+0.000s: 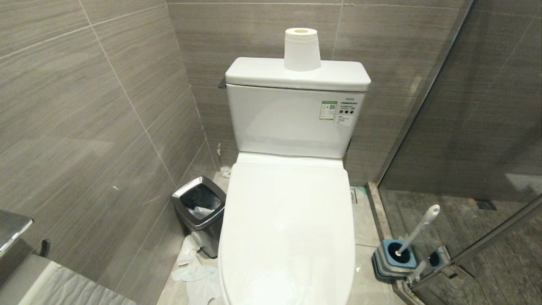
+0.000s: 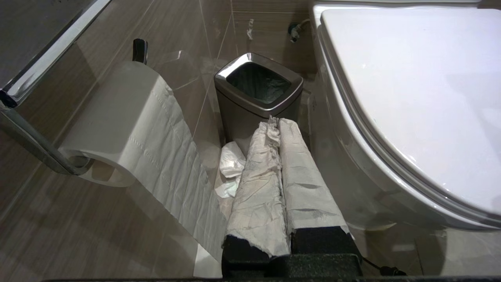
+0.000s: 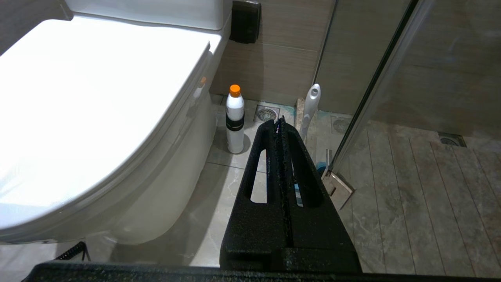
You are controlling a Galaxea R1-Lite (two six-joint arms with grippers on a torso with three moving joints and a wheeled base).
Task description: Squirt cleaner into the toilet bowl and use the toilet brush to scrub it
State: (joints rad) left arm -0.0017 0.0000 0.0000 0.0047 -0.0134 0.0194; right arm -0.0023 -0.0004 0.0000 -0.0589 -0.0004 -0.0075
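The white toilet bowl (image 1: 288, 228) fills the middle of the head view with its lid down, so the basin is hidden. The toilet brush (image 1: 417, 233) leans in its blue-and-grey holder (image 1: 396, 256) on the floor to the right, by the glass door. No cleaner liquid shows; a white bottle with an orange cap (image 3: 235, 117) stands on the floor beside the toilet. My left gripper (image 2: 276, 121) is shut, its fingers wrapped in tissue, low at the toilet's (image 2: 411, 98) left side. My right gripper (image 3: 278, 122) is shut and empty at the toilet's (image 3: 98, 98) right side, short of the brush handle (image 3: 311, 105).
A chrome-rimmed bin (image 1: 199, 212) stands left of the toilet with crumpled tissue (image 1: 194, 267) on the floor. A paper roll (image 1: 301, 48) sits on the tank; another roll (image 2: 125, 117) hangs on the left wall. A glass shower door (image 1: 465, 169) closes off the right.
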